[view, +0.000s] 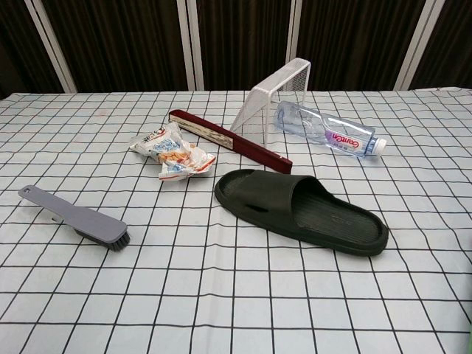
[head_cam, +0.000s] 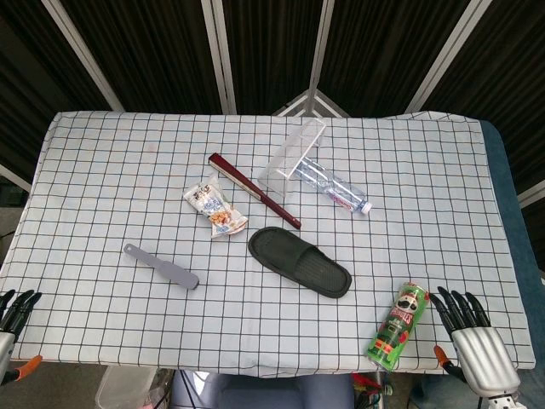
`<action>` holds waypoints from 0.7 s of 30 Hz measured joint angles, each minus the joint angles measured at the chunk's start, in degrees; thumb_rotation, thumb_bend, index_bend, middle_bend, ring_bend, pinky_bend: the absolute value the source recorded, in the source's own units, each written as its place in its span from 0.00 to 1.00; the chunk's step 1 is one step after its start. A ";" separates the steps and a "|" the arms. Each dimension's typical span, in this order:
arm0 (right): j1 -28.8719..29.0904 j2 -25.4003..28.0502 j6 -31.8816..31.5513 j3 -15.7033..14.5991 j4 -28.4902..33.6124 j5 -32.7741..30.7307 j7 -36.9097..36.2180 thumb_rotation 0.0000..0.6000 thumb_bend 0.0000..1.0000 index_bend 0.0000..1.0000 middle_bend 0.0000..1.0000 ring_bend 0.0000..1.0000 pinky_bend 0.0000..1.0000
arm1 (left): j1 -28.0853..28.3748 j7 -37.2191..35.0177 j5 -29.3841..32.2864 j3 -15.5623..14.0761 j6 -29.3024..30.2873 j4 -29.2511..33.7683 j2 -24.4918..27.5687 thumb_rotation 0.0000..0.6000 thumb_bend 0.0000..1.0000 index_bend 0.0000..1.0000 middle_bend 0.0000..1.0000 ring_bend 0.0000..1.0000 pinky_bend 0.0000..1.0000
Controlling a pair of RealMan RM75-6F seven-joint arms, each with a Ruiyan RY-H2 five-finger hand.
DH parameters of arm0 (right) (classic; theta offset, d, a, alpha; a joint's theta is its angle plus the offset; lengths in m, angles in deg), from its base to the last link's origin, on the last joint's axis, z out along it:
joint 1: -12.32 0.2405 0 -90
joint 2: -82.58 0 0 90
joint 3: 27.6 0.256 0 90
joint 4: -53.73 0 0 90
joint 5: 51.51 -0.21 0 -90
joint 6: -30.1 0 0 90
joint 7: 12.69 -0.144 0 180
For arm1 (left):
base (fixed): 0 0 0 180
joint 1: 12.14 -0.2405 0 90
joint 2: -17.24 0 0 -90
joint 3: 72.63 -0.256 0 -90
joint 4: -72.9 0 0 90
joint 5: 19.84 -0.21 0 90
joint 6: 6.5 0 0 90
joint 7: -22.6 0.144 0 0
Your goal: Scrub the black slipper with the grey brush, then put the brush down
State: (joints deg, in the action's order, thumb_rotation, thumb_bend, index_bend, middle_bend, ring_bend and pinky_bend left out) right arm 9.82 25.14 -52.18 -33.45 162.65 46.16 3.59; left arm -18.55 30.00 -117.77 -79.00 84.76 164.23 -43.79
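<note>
The black slipper lies flat near the middle of the checked table, toe end toward the left. The grey brush lies to its left, bristles down, handle pointing far-left. My left hand hangs at the table's near left corner, fingers spread and empty, far from the brush. My right hand is off the near right corner, fingers apart, holding nothing. Neither hand shows in the chest view.
A green crisp can lies beside my right hand. A snack packet, a dark red folded fan, a white wire rack and a water bottle lie behind the slipper.
</note>
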 measured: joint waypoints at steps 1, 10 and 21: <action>0.24 -0.13 0.46 0.19 -0.03 -0.56 0.12 1.00 0.39 0.00 0.00 0.00 0.00 | 0.26 0.04 0.10 0.19 -0.22 0.05 -0.11 1.00 0.10 0.05 0.09 0.00 0.09; 1.62 -0.66 2.37 1.55 -0.23 -3.74 -0.15 1.00 0.39 0.00 0.00 0.00 0.00 | 3.27 2.03 1.20 2.24 -3.71 0.55 -2.21 1.00 0.12 0.08 0.15 0.04 0.13; 2.83 -0.52 3.50 2.95 -0.86 -7.14 -1.87 1.00 0.39 0.00 0.00 0.00 0.00 | 13.37 10.22 4.72 6.67 -17.76 1.35 -8.86 1.00 0.29 0.15 0.23 0.10 0.17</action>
State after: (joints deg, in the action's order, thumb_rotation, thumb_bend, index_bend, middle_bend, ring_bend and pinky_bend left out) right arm 12.65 24.62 -48.68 -30.50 161.80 39.01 1.72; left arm -5.18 40.23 -113.06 -72.34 67.00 165.59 -52.65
